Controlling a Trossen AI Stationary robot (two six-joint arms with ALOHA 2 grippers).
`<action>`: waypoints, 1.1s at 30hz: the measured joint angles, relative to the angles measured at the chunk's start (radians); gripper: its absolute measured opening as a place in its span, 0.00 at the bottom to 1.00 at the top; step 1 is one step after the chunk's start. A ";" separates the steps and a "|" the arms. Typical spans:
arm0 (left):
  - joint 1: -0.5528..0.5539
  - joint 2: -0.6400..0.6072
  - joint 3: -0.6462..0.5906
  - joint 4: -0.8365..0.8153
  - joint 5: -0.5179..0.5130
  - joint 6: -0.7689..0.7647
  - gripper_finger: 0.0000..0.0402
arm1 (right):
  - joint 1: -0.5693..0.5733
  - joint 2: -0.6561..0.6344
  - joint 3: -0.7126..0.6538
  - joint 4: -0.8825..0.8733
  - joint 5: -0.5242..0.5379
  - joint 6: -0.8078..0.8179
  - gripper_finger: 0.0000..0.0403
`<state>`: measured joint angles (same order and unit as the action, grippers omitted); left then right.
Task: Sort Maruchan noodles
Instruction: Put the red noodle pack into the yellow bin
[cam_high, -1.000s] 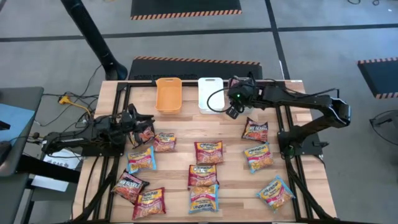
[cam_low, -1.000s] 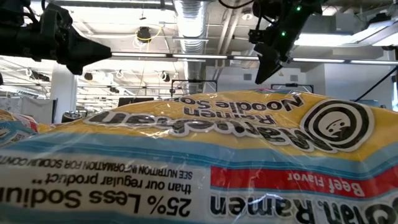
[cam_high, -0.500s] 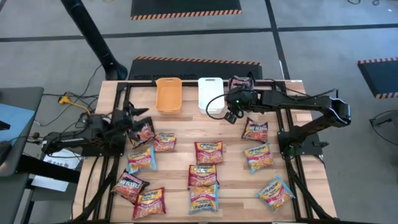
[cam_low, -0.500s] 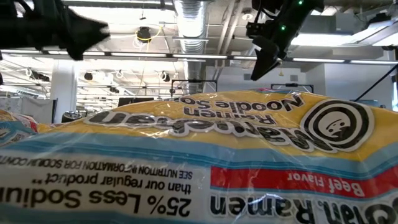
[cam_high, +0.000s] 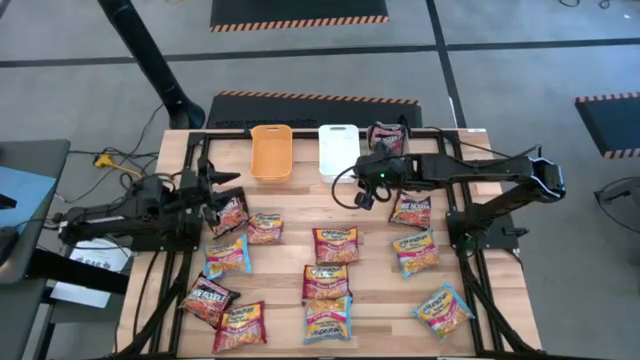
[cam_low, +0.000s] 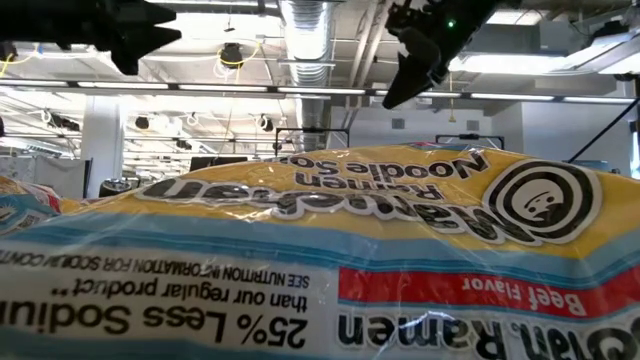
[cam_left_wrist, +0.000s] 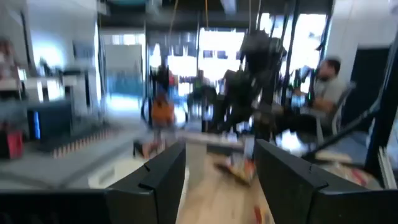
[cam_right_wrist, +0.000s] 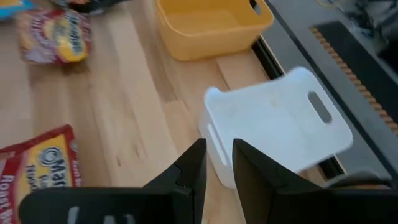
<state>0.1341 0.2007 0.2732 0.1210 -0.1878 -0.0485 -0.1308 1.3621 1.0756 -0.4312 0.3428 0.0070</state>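
Wooden table (cam_high: 290, 262) from above: 11 Maruchan noodles pkts lie loose on it, + 1 more in the grey bin (cam_high: 388, 135) at the far edge, 12 total

By wrapper, as far as can be told:
- maroon-red x5: pkt by L gripper (cam_high: 231, 211), two at near L corner (cam_high: 207, 300) (cam_high: 239, 326), one on R side (cam_high: 411, 209), + the one in the grey bin
- blue-pink x4: (cam_high: 227, 256), (cam_high: 328, 320), (cam_high: 415, 252), (cam_high: 441, 309)
- orange-yellow x3: (cam_high: 265, 228), (cam_high: 335, 244), (cam_high: 326, 283)

Bins x3 in a row at far edge: orange bin (cam_high: 271, 153), white bin (cam_high: 338, 150), then grey; orange & white hold nothing

Left gripper (cam_high: 215, 190) at L edge of table, just beside the nearest maroon pkt, above it, not touching; fingers (cam_left_wrist: 161, 177) part open, nothing between

Right gripper (cam_high: 362, 192) in front of white bin, over bare wood, apart from all pkts; fingers (cam_right_wrist: 193, 165) only a narrow slit apart, pinching nothing

Low view: one yellow pkt w/ blue band (cam_low: 320, 250) fills the foreground, both grippers up above it
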 joint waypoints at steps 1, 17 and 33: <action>0.000 0.031 0.026 -0.038 0.000 -0.011 0.45 | 0.008 0.000 0.000 0.011 0.000 -0.009 0.26; 0.000 0.444 0.303 -0.415 0.071 -0.032 0.45 | 0.074 -0.002 0.000 0.021 0.000 -0.015 0.26; 0.000 0.717 0.304 -0.454 0.245 -0.084 0.45 | 0.085 -0.002 0.000 0.020 0.000 -0.007 0.26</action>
<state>0.1337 0.9179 0.5770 -0.3326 0.0575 -0.1324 -0.0456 1.3602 1.0756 -0.4112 0.3424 -0.0002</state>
